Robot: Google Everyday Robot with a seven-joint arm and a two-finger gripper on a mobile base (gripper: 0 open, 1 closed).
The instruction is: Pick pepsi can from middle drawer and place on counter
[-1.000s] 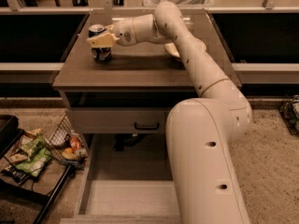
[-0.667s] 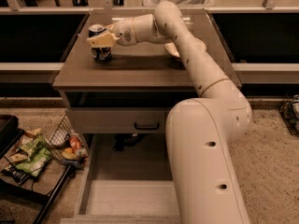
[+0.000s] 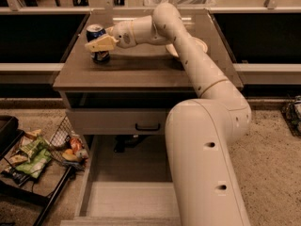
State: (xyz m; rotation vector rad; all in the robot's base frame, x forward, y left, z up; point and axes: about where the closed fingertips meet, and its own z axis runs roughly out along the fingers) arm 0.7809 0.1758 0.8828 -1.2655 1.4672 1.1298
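The pepsi can stands upright on the counter, near its back left corner. My gripper reaches in from the right and is opening around the can, with one pale finger crossing its front. The can's base rests on the counter top. Below, the middle drawer is pulled out, and its pale floor shows a dark object at the back. My arm covers the drawer's right part.
A pale bowl sits on the counter at the back right, partly behind my arm. A shut drawer front with a black handle is under the counter. A wire basket of snack packets stands on the floor to the left.
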